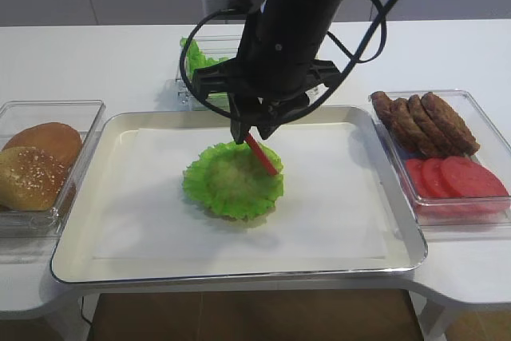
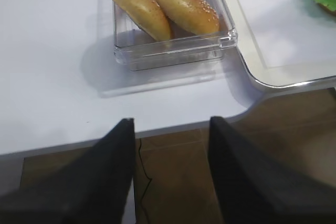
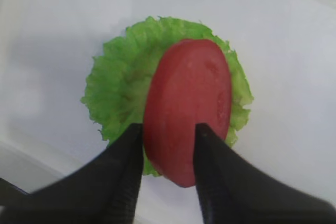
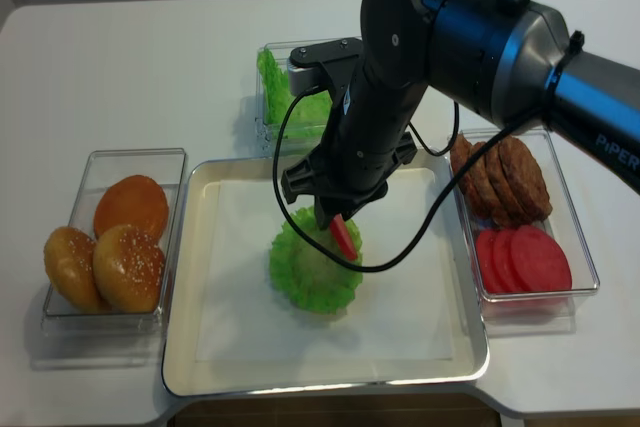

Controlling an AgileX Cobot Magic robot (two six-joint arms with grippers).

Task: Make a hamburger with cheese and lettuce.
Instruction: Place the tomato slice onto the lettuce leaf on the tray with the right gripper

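Observation:
The hamburger (image 1: pixel 233 182) is a flat frilly green lettuce leaf on a low stack in the middle of the white tray (image 1: pixel 144 269); it also shows in the realsense view (image 4: pixel 315 272) and right wrist view (image 3: pixel 118 93). My right gripper (image 3: pixel 168 140) is part open around a red tomato slice (image 3: pixel 189 108), edge-up just above the lettuce, seen as a red sliver in the high view (image 1: pixel 261 154). My left gripper (image 2: pixel 170 145) is open and empty, off the table's front left edge. Bunched lettuce (image 4: pixel 275 82) sits in a back box. No cheese is in view.
A clear box with three sesame buns (image 1: pixel 36 169) stands left of the tray, also in the left wrist view (image 2: pixel 168 3). A clear box at the right holds brown patties (image 1: pixel 423 121) and tomato slices (image 1: pixel 455 177). The right arm hides the tray's back middle.

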